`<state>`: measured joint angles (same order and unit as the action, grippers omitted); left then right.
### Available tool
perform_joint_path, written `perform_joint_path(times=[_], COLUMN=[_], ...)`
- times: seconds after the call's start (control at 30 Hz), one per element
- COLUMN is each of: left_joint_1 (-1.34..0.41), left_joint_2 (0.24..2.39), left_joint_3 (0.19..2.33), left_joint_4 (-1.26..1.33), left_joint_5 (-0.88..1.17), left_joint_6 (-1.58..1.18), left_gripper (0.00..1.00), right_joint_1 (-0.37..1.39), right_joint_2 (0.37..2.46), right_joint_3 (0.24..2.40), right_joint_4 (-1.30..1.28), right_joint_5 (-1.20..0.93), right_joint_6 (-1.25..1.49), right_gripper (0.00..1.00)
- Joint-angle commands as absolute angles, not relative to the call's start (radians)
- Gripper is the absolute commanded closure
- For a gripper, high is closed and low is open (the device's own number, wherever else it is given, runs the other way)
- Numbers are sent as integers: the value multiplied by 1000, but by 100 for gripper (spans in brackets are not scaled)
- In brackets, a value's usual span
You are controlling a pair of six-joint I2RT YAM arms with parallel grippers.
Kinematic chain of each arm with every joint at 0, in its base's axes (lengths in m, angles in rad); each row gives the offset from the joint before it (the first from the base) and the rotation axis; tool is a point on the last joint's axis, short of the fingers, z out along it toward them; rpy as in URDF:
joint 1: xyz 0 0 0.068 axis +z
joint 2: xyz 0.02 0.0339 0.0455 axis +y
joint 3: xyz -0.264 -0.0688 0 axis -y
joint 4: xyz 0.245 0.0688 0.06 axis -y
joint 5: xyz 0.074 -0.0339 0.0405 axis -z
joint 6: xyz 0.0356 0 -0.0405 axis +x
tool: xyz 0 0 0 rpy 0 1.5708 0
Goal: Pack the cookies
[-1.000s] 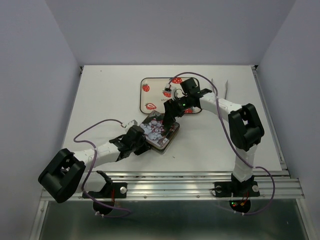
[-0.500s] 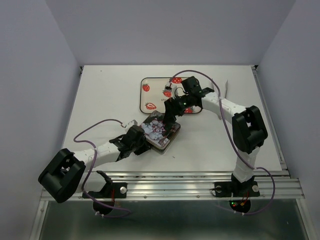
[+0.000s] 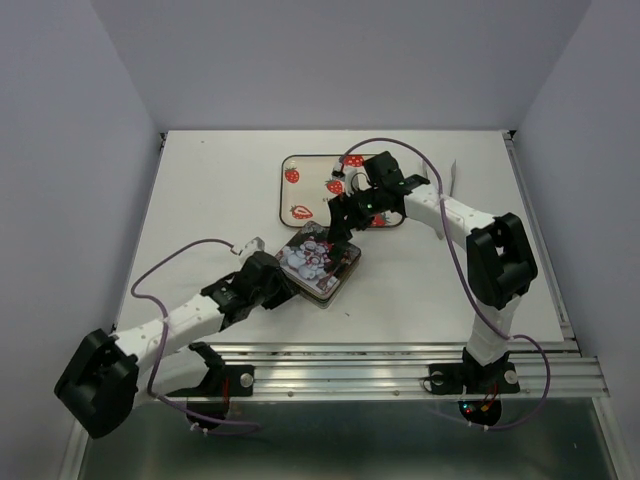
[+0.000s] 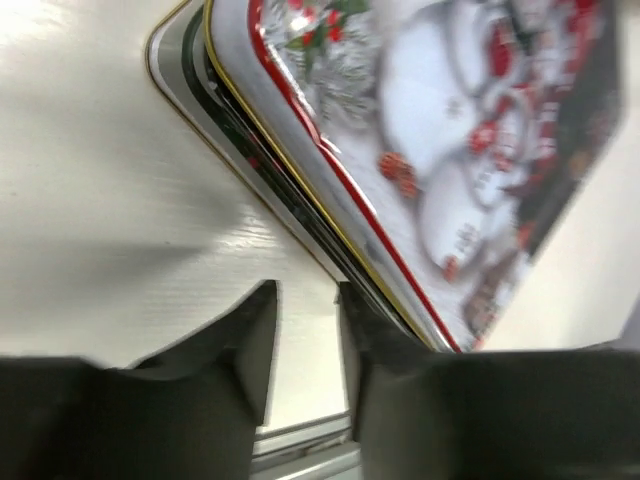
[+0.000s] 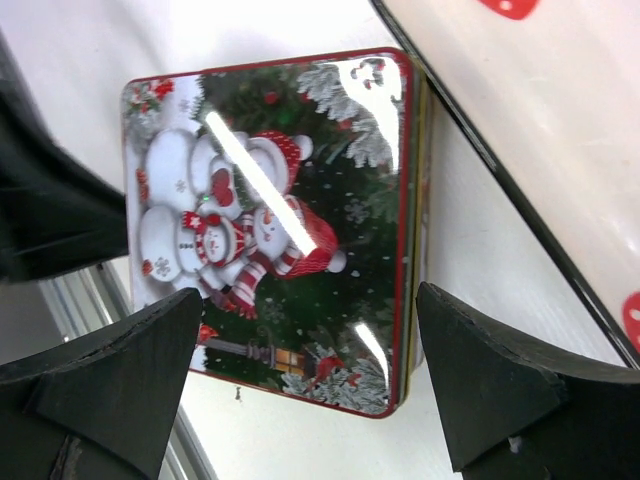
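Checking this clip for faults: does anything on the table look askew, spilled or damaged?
Nothing looks spilled or damaged. The square snowman-printed tin lies turned at an angle to the white strawberry-printed tray behind it, with its lid on. No cookies show in any view, so none lie loose where the cameras can see.

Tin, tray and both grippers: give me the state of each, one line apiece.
tin: lid on, flat on the table.
strawberry tray: flat on the table, partly hidden by the right arm.
left gripper: slightly open, empty, at the tin's edge.
right gripper: wide open, empty, above the tin.
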<state>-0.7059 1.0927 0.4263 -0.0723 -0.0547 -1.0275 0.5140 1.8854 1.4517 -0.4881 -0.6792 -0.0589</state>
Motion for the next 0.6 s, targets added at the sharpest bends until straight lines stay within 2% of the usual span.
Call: perform_joint_path(times=[0.0, 0.07, 0.1, 0.13, 0.17, 0.2, 0.3, 0.43, 0.57], left_joint_1=[-710, -707, -704, -693, -687, -680, -632, -549, -468], left_joint_2=[905, 821, 798, 776, 737, 723, 709, 807, 951], left_joint_3=[426, 431, 436, 436, 427, 422, 404, 443, 465], left_joint_4=[-198, -248, -259, -264, -250, -244, -184, -121, 18], left_joint_5=[-135, -161, -179, -186, -196, -201, -189, -172, -66], left_joint_6=[-1083, -1103, -1123, -1130, -1131, -1132, -1103, -991, -910], left_gripper=[55, 47, 35, 28, 14, 9, 1, 1, 2], right_joint_1=[522, 522, 522, 522, 522, 522, 522, 522, 522], right_joint_2=[1852, 1847, 1847, 1847, 1845, 1844, 1847, 1850, 1861], right_joint_3=[1468, 1457, 1456, 1448, 1444, 1439, 1428, 1425, 1427], right_joint_4=[-442, -436, -434, -428, -416, -411, -399, -390, -391], right_joint_5=[-583, -543, -534, -516, -497, -488, -491, -497, -476], right_joint_6=[-45, -35, -32, -29, -19, -14, -6, -2, -3], right_gripper=[6, 6, 6, 5, 5, 5, 5, 5, 5])
